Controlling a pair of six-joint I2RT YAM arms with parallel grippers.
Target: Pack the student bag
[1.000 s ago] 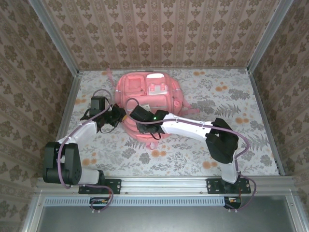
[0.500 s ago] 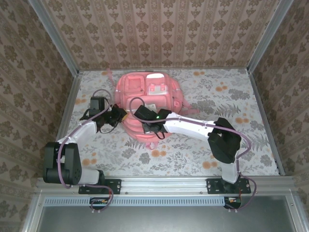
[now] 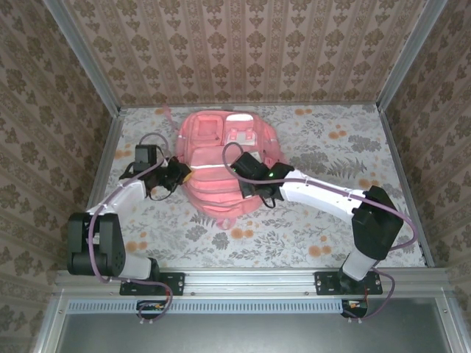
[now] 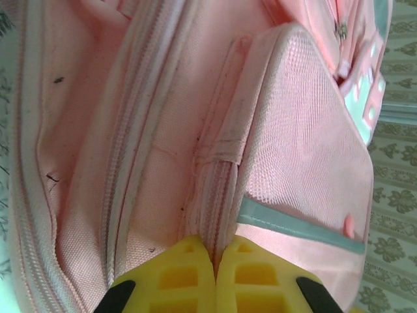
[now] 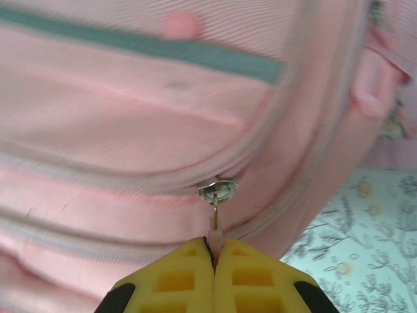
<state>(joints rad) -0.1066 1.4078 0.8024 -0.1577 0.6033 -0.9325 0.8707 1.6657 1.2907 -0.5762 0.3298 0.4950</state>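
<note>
While both arms are reaching in from the bottom of the overhead view, the pink bag (image 3: 221,158) is lying flat on the flowered table (image 3: 331,140), in the upper middle of the frame. The left gripper (image 3: 182,176) is pressing against the bag's left edge. The right gripper (image 3: 254,193) is sitting over the bag's lower right part. From this height the jaws are too small to read.

In the left wrist view, the left gripper (image 4: 214,251) is showing at the bottom centre. Its two yellow fingers (image 4: 182,277) are closed together, pinching a ridge of the bag's (image 4: 300,130) pink fabric that is running up the middle of the frame. A grey-green stripe (image 4: 293,228) is crossing a mesh pocket at the lower right. A strip of patterned wall is showing along the right edge.

In the right wrist view, the right gripper (image 5: 214,251) is at the bottom centre. Its yellow fingers (image 5: 172,280) are clamped tight on a thin zipper pull (image 5: 215,223), which is hanging from a metal slider (image 5: 218,190) at mid frame. The bag (image 5: 130,111) is spreading across the top and left, with the stripe (image 5: 195,53) crossing near the top. The table (image 5: 352,261) is showing at the lower right.
</note>
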